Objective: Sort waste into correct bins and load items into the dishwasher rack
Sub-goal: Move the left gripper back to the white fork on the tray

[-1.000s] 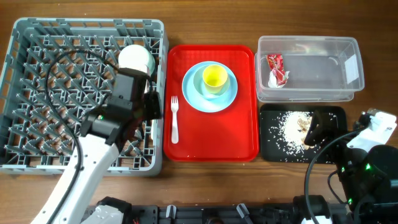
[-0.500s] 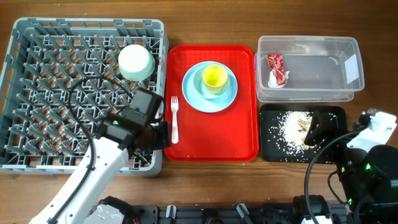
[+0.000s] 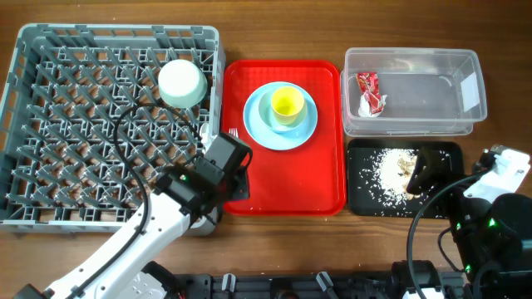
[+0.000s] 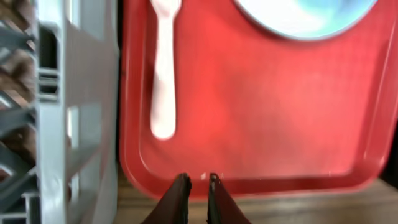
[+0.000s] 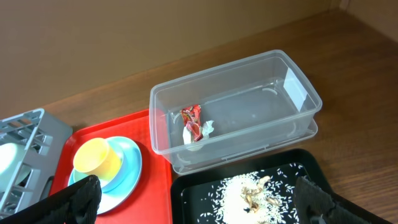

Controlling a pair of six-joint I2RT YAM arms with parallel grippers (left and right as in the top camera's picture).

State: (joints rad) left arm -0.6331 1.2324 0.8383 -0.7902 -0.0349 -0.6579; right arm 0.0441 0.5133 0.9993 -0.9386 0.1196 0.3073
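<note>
**Left gripper [image 4: 196, 182] closed and empty at red tray edge; right gripper [image 5: 199, 202] wide open**

Overhead: my left arm reaches in from bottom left, its wrist over the near-left corner of the red tray [image 3: 283, 187], just beside the dishwasher rack [image 3: 50, 208]. A mint-green bowl [image 3: 182, 82] sits upside down in the rack's far-right part. The yellow cup [image 3: 287, 103] stands on the light blue plate [image 3: 262, 129] on the tray. The clear tub [image 3: 411, 54] holds a red-and-white wrapper [image 3: 368, 90]. The black tray [image 3: 445, 203] holds rice scraps [image 3: 391, 170].

Left wrist: fingers nearly together with nothing between them, tips over the tray's near rim. The white fork [image 4: 163, 74] lies ahead, on the tray by the rack wall.

Right wrist: fingers spread to both frame corners, holding nothing, above the black tray's near end.
</note>
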